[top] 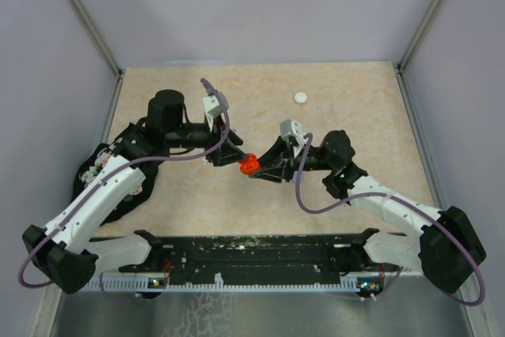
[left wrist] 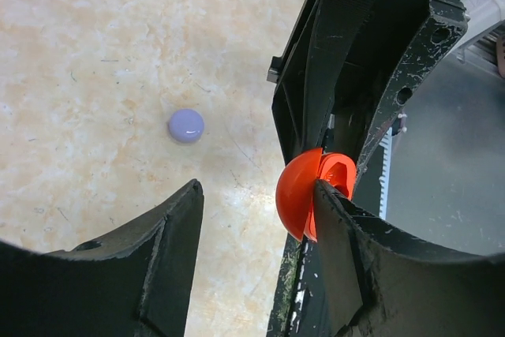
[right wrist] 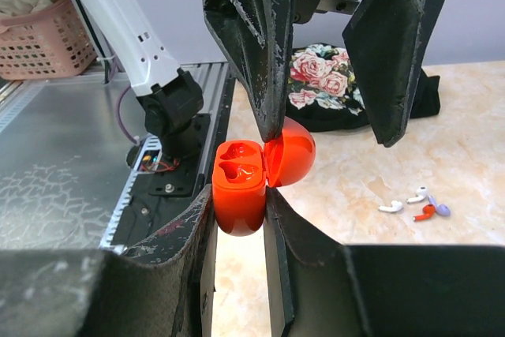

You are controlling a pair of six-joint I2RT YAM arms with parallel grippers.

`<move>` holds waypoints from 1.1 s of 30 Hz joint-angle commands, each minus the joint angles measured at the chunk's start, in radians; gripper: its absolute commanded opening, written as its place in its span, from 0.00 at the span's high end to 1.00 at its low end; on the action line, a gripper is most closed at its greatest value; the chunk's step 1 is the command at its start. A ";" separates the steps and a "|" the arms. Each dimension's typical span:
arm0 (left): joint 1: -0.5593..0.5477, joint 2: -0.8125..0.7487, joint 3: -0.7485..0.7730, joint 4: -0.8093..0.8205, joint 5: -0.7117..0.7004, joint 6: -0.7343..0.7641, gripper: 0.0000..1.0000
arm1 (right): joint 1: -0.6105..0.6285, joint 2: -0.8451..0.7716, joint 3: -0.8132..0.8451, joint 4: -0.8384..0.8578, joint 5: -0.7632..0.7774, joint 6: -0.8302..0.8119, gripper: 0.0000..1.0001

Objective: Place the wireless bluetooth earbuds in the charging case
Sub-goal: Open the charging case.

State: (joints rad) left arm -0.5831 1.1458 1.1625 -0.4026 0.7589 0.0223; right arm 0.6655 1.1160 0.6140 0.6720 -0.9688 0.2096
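Over the middle of the tabletop (top: 355, 116), the right gripper (right wrist: 238, 199) has its fingers pinched tight on the base of the red charging case (right wrist: 239, 165). The lid is swung open and both wells show. The left gripper (left wrist: 256, 191) faces it from nine o'clock with fingers spread apart, gripping nothing; one finger (left wrist: 343, 250) rests against the lid's edge. The wireless bluetooth earbuds (right wrist: 426, 212) lie loose on the table, white, red and lilac, at four o'clock from the case in the right wrist view. A small pale disc (top: 301, 98) sits towards one o'clock, well apart.
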 commanded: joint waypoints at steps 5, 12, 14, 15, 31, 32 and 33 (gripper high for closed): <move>0.034 0.014 0.017 0.066 0.024 -0.040 0.34 | 0.005 0.007 0.004 0.093 -0.041 0.000 1.00; 0.050 -0.019 0.015 0.095 -0.004 -0.057 0.25 | 0.006 -0.003 -0.027 0.082 0.071 -0.019 1.00; 0.055 -0.023 -0.002 0.093 -0.050 -0.066 0.24 | 0.005 -0.008 -0.038 0.064 0.126 -0.039 1.00; 0.059 -0.025 -0.011 0.094 -0.087 -0.076 0.24 | 0.005 -0.011 -0.044 0.054 0.153 -0.052 1.00; 0.209 0.073 -0.133 0.077 -0.494 -0.247 0.28 | 0.005 -0.074 -0.176 0.058 0.406 -0.120 1.00; 0.218 0.086 -0.135 0.074 -0.500 -0.250 0.27 | 0.005 -0.075 -0.176 0.053 0.410 -0.125 1.00; 0.229 0.099 -0.136 0.074 -0.518 -0.250 0.26 | 0.005 -0.076 -0.177 0.051 0.414 -0.126 1.00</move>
State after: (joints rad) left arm -0.3916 1.2003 1.0428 -0.3252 0.3138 -0.1822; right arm 0.6655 1.0683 0.4362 0.6838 -0.6041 0.1135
